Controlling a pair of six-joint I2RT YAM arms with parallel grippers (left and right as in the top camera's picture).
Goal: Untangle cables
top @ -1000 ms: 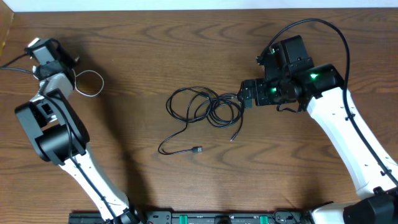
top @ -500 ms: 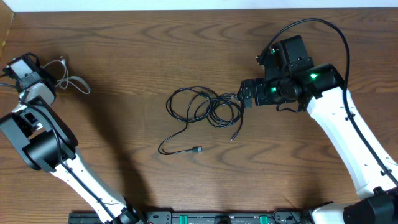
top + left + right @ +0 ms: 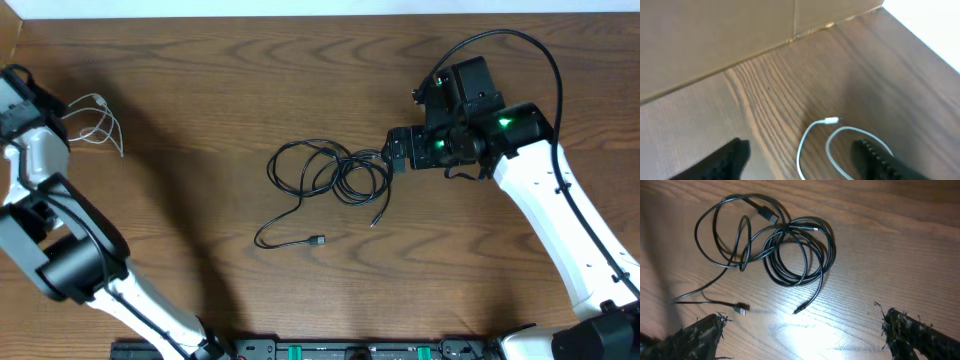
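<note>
Partly done. On table, right gripper just right of black tangle, jaws wide, empty. Far left of it, left gripper spread, clamping nothing. Tangle unsorted; white cable already separate, far left.

From my seat this looks like a robot lab bench: a bare wood-grain table, two white arms rising from a black rail, and a cardboard panel just beyond the left pincer.
</note>
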